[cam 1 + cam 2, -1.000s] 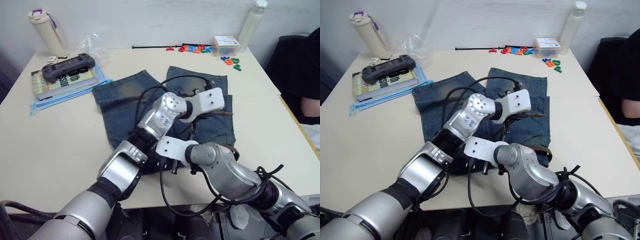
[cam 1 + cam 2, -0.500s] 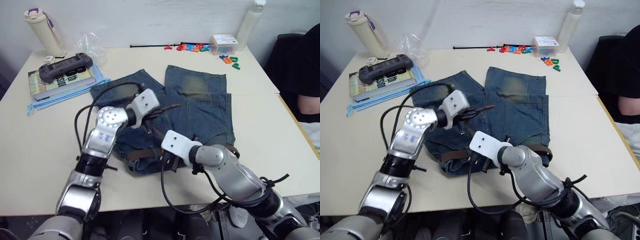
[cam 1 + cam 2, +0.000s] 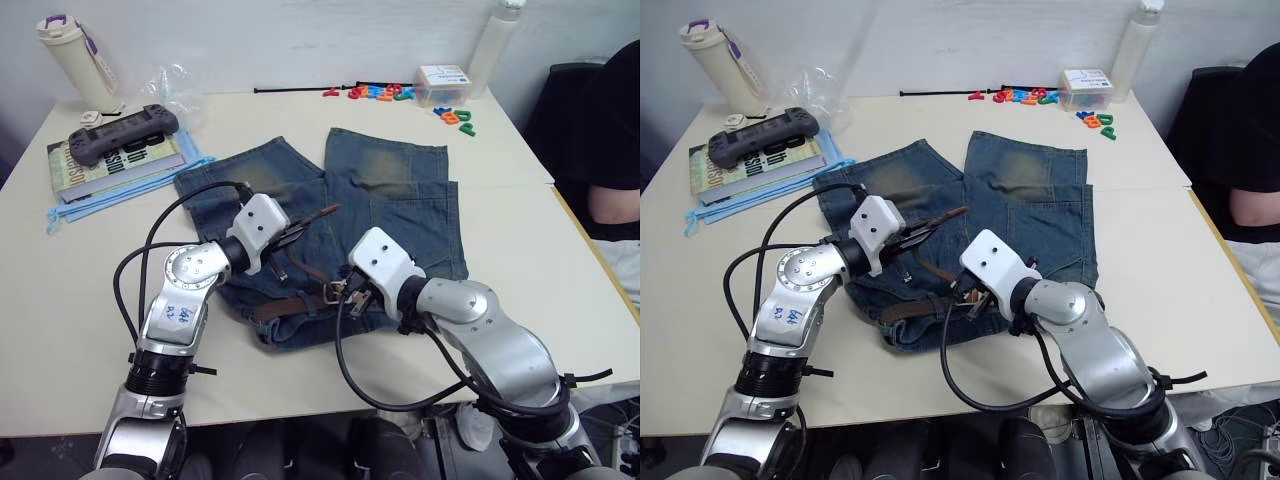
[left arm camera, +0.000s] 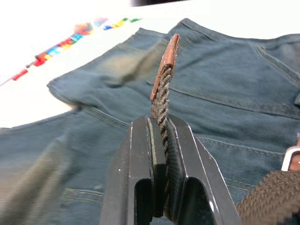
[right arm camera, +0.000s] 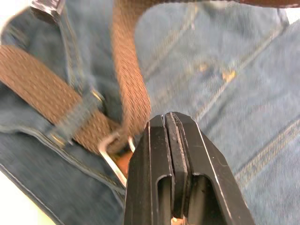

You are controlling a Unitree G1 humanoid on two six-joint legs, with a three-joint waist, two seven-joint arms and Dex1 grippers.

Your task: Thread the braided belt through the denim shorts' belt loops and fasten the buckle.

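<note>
The left gripper (image 4: 161, 140) pinches the belt (image 4: 163, 89) near its tip, held up over the shorts (image 3: 400, 215) spread on the table (image 3: 90, 290); the right gripper (image 5: 169, 126) sits pressed together, holding nothing, just beside the buckle (image 5: 111, 152) at the waistband.

Both arms bend inward; the left gripper (image 4: 159, 140) pinches closed, the right gripper (image 5: 169, 136) presses fully closed.

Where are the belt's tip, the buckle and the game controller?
belt tip (image 4: 170, 51), left wrist view, on its leather end cap.
buckle (image 5: 111, 149), right wrist view, on the silver frame.
game controller (image 3: 123, 131), left eye view, on its dark body.
</note>
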